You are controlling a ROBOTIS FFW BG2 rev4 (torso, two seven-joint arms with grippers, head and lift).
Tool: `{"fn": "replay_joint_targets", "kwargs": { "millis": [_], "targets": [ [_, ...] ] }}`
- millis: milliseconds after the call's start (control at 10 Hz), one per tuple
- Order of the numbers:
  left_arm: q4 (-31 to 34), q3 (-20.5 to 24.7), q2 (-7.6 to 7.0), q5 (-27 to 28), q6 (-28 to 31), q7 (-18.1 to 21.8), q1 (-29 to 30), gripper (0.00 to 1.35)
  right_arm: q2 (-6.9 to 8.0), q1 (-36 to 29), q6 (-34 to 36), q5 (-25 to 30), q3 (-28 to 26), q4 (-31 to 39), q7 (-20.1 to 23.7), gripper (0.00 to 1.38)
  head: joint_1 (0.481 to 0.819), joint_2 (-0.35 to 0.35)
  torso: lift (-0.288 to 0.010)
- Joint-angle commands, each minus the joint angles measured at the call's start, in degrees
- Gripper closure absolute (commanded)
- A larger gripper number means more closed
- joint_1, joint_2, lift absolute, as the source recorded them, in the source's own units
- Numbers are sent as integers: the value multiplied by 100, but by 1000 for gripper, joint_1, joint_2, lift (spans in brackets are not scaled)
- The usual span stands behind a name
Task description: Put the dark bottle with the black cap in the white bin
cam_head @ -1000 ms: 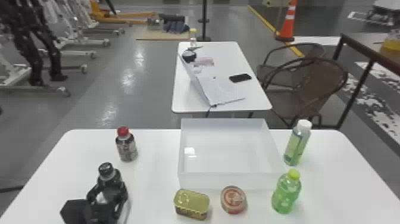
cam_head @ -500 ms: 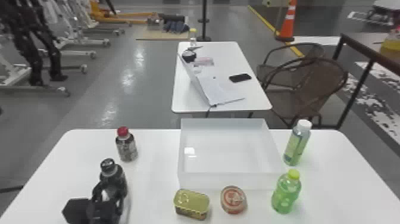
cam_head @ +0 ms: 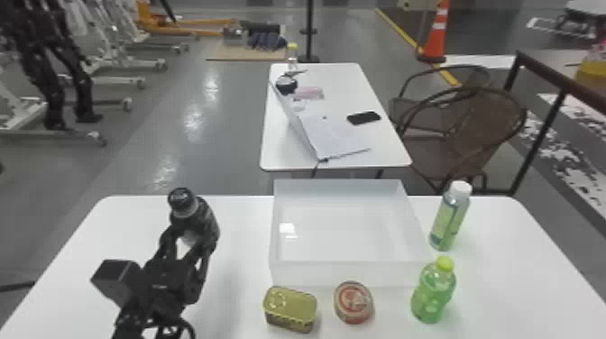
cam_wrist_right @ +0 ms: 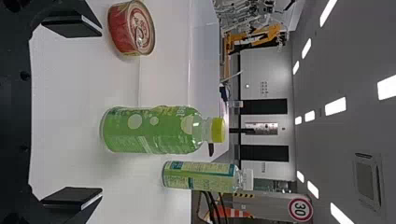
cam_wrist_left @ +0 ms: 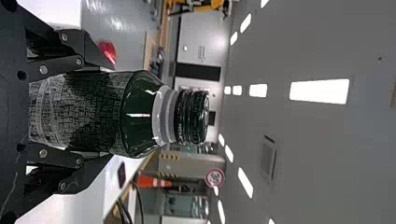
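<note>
Bottle (cam_head: 206,221), dark, black-capped, pale-ringed at the neck, sits clamped in the left gripper (cam_head: 191,235) left of the white bin (cam_head: 342,274), an oblong tin (cam_head: 291,306) and round tin (cam_head: 354,302) fronting the bin, the right gripper (cam_wrist_right: 102,112) wide apart, empty.

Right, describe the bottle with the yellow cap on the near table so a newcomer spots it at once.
On the near white table is an open white bin. By its near right corner, seen from the robot, stands a plump green bottle with a yellow cap. The slimmer bottle farther back has a white cap.
</note>
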State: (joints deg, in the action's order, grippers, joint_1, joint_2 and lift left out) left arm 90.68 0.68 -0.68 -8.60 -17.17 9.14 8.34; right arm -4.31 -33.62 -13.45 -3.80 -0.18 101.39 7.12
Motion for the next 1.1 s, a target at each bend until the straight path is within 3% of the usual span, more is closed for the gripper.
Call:
{"fn": "replay_joint_targets", "kwargs": {
  "millis": [0, 100, 400, 600, 900, 1000],
  "targets": [
    [-165, -376, -169, -309, 223, 184, -456, 944, -8, 22, 0, -25, 0, -41, 9, 94, 549, 0, -100],
    [-507, -666, -213, -528, 223, 334, -807, 944, -8, 22, 0, -33, 0, -41, 9, 94, 549, 0, -100],
    [-1676, -1193, -55, -713, 82, 852, -1704, 944, -8, 40, 0, -42, 0, -67, 18, 94, 549, 0, -100],
    [-2292, -1413, 83, -757, 205, 1090, -2047, 944, 1, 40, -18, -60, 0, -94, 18, 94, 549, 0, -100],
    [-3170, -1641, 83, -862, 504, 1415, -2416, 938, 1, 66, -53, -77, 9, -137, 18, 94, 549, 0, -100],
    [-3170, -1633, 83, -854, 662, 1415, -2416, 803, 9, 66, -62, -77, 9, -137, 18, 94, 549, 0, -100]
  ]
}}
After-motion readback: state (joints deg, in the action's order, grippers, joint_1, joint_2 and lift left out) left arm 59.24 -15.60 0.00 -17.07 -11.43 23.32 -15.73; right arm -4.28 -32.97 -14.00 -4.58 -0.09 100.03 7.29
